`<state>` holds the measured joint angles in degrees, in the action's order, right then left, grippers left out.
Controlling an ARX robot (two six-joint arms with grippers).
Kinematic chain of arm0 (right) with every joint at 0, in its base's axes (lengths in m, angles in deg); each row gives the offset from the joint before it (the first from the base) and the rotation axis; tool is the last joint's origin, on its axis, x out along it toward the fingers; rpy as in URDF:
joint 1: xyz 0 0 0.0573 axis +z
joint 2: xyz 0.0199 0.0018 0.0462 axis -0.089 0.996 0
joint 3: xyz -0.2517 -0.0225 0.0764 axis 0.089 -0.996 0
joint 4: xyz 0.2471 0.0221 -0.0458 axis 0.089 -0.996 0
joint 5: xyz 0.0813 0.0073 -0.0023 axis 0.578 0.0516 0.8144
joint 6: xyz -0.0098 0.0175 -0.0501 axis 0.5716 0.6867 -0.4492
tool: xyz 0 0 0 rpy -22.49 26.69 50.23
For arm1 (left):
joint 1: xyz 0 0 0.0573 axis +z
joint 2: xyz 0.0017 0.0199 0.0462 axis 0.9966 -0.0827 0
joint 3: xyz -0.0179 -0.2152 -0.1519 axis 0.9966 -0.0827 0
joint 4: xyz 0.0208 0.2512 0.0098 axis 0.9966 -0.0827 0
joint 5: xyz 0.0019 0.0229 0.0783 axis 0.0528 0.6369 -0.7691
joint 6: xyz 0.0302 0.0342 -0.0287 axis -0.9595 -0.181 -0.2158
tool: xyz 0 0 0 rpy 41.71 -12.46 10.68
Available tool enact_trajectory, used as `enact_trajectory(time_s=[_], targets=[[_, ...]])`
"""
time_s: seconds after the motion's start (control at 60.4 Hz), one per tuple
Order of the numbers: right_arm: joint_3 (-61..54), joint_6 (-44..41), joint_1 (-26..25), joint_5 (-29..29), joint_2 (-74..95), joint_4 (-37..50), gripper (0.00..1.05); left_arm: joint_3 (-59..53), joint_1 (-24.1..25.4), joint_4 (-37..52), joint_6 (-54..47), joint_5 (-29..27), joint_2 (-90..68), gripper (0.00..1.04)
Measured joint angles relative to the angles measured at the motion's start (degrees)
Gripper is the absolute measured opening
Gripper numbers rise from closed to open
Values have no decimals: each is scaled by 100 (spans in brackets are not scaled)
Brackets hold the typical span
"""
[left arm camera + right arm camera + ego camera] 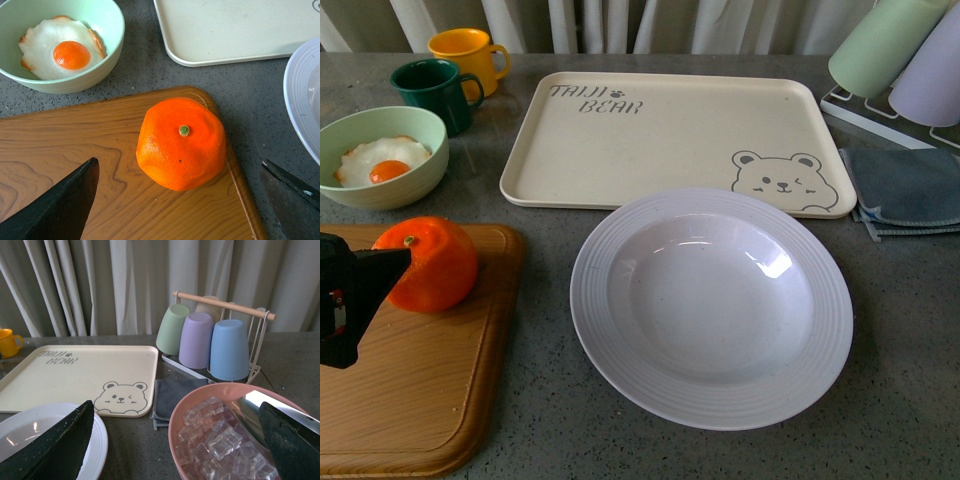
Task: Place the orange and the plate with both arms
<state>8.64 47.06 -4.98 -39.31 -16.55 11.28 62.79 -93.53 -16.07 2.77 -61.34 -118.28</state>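
Observation:
The orange (428,264) sits on the far right corner of a wooden cutting board (420,380), stem dot up. My left gripper (360,285) is open just left of it at the frame's left edge. In the left wrist view the orange (181,142) lies ahead of the open gripper (180,170), with its black fingers (60,205) wide on either side and not touching it. The white ridged plate (600,300) lies empty on the grey table, right of the board; its rim shows in the left wrist view (302,100). My right gripper (176,407) is open and empty, out of the front view, with the plate's rim (45,410) beside one finger.
A cream bear tray (670,130) lies behind the plate. A pale green bowl with a fried egg (380,155), a dark green mug (430,90) and a yellow mug (465,55) stand at the back left. A grey cloth (905,190) and a cup rack (900,50) are at the right. A pink bowl of ice cubes (225,440) is under my right gripper.

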Motion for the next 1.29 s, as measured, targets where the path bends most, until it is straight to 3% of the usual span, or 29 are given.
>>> enact_trajectory(time_s=[1.292], targets=[[0,0,0,0,0,0,96,890,-315,837,131,-157,-2031,96]])
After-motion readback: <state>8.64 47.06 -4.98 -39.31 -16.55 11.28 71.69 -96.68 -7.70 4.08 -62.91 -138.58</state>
